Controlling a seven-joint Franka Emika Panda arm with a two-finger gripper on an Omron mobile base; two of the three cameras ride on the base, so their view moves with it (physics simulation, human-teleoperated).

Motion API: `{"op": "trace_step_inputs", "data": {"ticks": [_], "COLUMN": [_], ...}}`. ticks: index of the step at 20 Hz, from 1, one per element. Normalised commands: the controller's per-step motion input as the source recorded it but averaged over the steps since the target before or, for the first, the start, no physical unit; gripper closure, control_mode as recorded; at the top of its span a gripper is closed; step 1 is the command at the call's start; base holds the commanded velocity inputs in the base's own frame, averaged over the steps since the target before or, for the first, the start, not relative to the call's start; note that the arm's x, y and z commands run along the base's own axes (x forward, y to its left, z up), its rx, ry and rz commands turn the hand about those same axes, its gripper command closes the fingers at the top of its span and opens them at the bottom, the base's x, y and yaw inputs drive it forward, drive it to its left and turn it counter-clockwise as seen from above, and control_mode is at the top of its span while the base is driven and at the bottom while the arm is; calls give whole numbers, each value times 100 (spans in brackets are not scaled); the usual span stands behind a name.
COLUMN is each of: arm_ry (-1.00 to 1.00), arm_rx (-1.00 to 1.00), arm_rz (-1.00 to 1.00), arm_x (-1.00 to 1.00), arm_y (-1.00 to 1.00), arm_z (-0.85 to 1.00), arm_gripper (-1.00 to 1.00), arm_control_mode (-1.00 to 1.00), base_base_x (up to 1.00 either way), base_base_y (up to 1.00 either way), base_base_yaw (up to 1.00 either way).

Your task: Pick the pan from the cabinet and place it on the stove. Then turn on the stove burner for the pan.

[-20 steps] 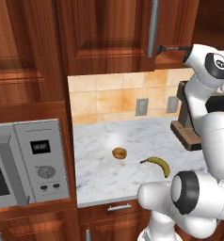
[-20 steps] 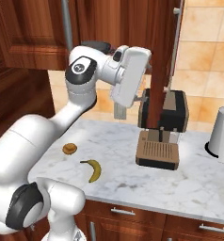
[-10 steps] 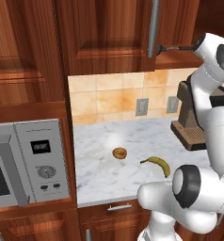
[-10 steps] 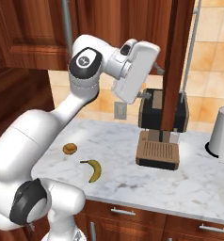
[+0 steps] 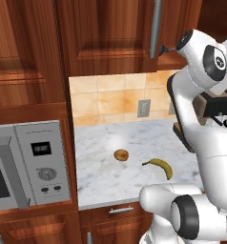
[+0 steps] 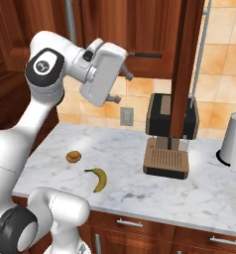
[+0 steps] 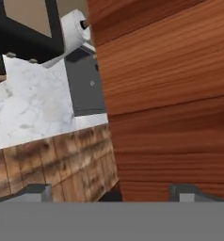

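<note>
The cabinet [image 6: 140, 25] hangs over the counter. Its right door [image 6: 185, 64] stands swung out, edge-on to the right base view. A thin straight dark handle [image 6: 146, 55], apparently the pan's, pokes out at the cabinet's bottom edge, also seen as the handle [image 5: 168, 47]. The pan's round body is hidden. My gripper [image 6: 121, 88] hangs open and empty just left of that handle. In the hand view the gripper [image 7: 111, 192] has wide-apart tips, with the door's wood panel [image 7: 170, 94] close in front. A dark grey slab [image 7: 85, 84] lies in the counter; I cannot tell whether it is the stove.
On the marble counter [image 6: 130, 183] lie a banana [image 6: 99, 178] and a small brown round thing [image 6: 73, 157]. A coffee machine [image 6: 169, 144] stands under the open door, with a paper towel roll [image 6: 234, 141] to its right. A microwave [image 5: 25, 167] sits at the left.
The cabinet door has swung out wider. My hand has drawn back leftward from it in the right base view, still open.
</note>
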Motion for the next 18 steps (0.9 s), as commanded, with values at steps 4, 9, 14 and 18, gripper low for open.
{"op": "trace_step_inputs", "data": {"ticks": [4, 9, 14, 18], "arm_ry": [-27, -38, -20, -5], "arm_rx": [8, 11, 8, 3], "arm_rz": [7, 9, 5, 0], "arm_x": [-8, -6, -10, 3], "arm_y": [88, 71, 35, 0], "arm_z": [2, 7, 2, 0], "arm_gripper": [-100, -100, -100, -100], "arm_control_mode": [-100, -100, -100, -100], "base_base_x": [0, 0, 0, 0], "base_base_y": [0, 0, 0, 0], "base_base_yaw": [0, 0, 0, 0]}}
